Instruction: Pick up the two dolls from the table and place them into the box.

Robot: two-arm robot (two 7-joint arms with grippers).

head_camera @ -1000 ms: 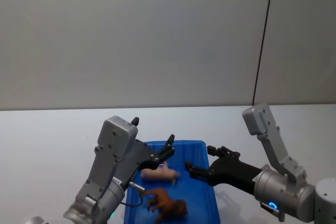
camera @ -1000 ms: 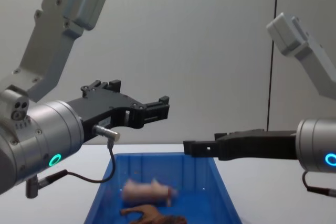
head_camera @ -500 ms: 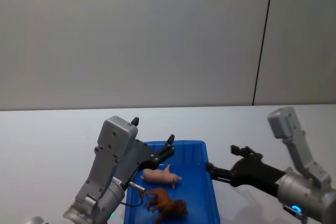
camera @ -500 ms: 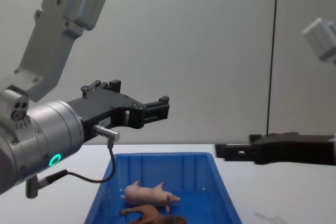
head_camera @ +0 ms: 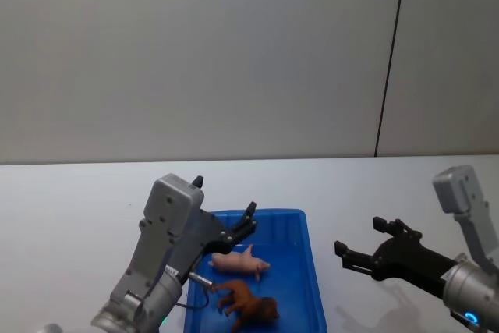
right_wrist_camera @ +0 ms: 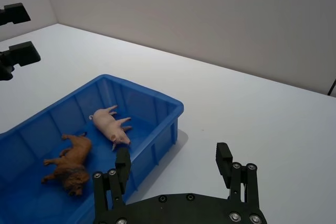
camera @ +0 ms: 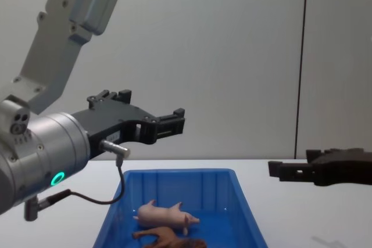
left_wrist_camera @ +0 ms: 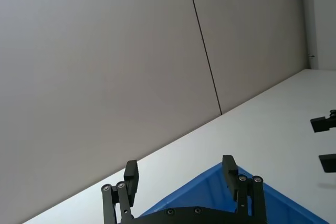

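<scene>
Both dolls lie inside the blue box (head_camera: 308, 267) (right_wrist_camera: 163, 107) (camera: 238, 193): the pale pink pig (head_camera: 238, 261) (right_wrist_camera: 111, 126) (camera: 164, 215) on its side, and the brown lion-like animal (head_camera: 247, 302) (right_wrist_camera: 69, 161) (camera: 168, 238) nearer me. My left gripper (head_camera: 248, 220) (camera: 176, 119) (left_wrist_camera: 180, 173) hovers open and empty over the box's far left part. To the right of the box, above the white table (head_camera: 70, 200), my right gripper (head_camera: 360, 243) (camera: 290, 166) (right_wrist_camera: 173, 161) is open and empty.
The white table (right_wrist_camera: 273, 119) stretches wide on both sides of the box. A grey wall with a dark vertical seam (head_camera: 390, 60) stands behind.
The pig dropped and settled in the box. My right gripper drew back from over the box to its right side. The left gripper stayed nearly still.
</scene>
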